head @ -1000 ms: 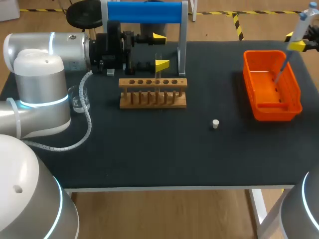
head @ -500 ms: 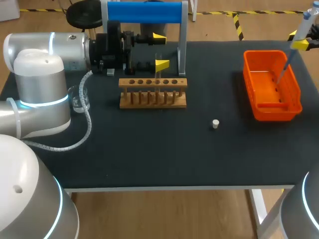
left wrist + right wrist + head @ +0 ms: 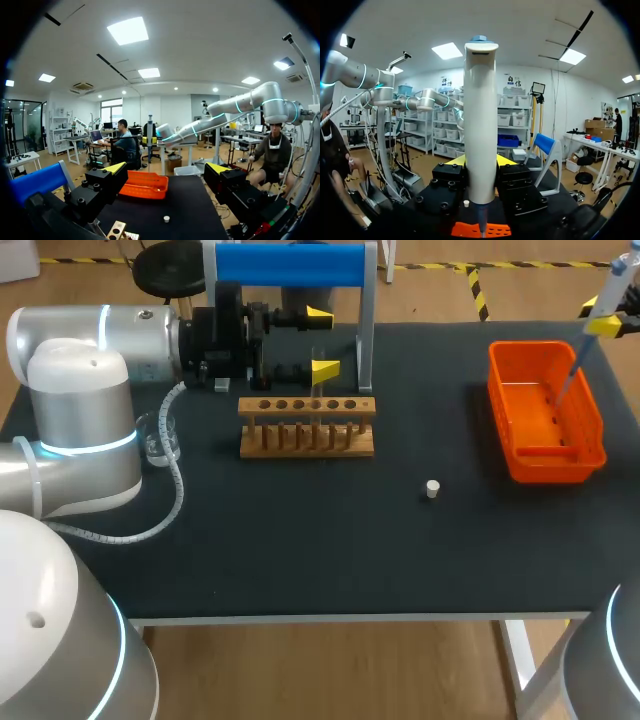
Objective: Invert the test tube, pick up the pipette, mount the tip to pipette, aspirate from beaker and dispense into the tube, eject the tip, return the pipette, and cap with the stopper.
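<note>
Head view: pipette (image 3: 608, 285) stands upright in the right gripper (image 3: 603, 326) at the table's (image 3: 300, 540) far right corner, its thin lower end hanging over the orange bin (image 3: 545, 465). Rigid plastic barrel, smooth, likely light and a bit slippery. Mid-barrel looks like the sound place to hold. The slender end is probably fragile, best kept off the bin wall. Small white stopper (image 3: 432, 488) lies loose on the dark tabletop, well apart from the wooden rack (image 3: 307, 440). Clear glass beaker (image 3: 160, 435) sits beside the left arm. Left gripper (image 3: 322, 341) is near the rack, fingers wide.

Left wrist view: fingers spread wide, nothing between them. Bin and stopper lie ahead.

Right wrist view: both fingers press the round white barrel from two sides. Top knob is free.
</note>
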You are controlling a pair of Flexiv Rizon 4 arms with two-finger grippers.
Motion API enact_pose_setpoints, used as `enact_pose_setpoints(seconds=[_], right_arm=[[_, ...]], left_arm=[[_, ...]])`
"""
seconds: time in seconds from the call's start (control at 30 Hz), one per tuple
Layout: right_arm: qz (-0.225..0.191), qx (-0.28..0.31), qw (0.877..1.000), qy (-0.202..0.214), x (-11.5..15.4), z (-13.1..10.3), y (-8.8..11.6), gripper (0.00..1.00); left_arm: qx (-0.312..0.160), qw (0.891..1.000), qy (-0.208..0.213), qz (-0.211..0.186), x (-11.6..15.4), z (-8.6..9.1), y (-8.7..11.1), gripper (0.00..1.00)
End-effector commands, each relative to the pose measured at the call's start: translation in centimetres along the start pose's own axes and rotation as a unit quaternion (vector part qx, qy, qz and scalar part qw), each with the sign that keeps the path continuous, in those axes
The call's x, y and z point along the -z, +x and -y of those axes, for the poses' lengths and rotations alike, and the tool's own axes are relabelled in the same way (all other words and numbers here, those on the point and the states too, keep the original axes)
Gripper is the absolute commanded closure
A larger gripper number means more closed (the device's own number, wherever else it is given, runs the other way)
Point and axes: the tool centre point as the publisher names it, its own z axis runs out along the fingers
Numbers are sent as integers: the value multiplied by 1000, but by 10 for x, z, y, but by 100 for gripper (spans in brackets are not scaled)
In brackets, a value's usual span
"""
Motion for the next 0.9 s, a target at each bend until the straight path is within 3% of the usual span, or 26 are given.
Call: enact_pose_setpoints(seconds=[0.03, 0.67, 0.9], right_arm=[[-2, 0, 1000, 1, 2, 0, -1, 100], [-2, 0, 1000, 1, 2, 0, -1, 100], [-2, 0, 1000, 1, 2, 0, -1, 100]], left_arm=[[0, 1000, 0, 1, 0, 0, 1, 0], [0, 1000, 0, 1, 0, 0, 1, 0], [-16, 1000, -3, 15, -21, 17, -4, 0]])
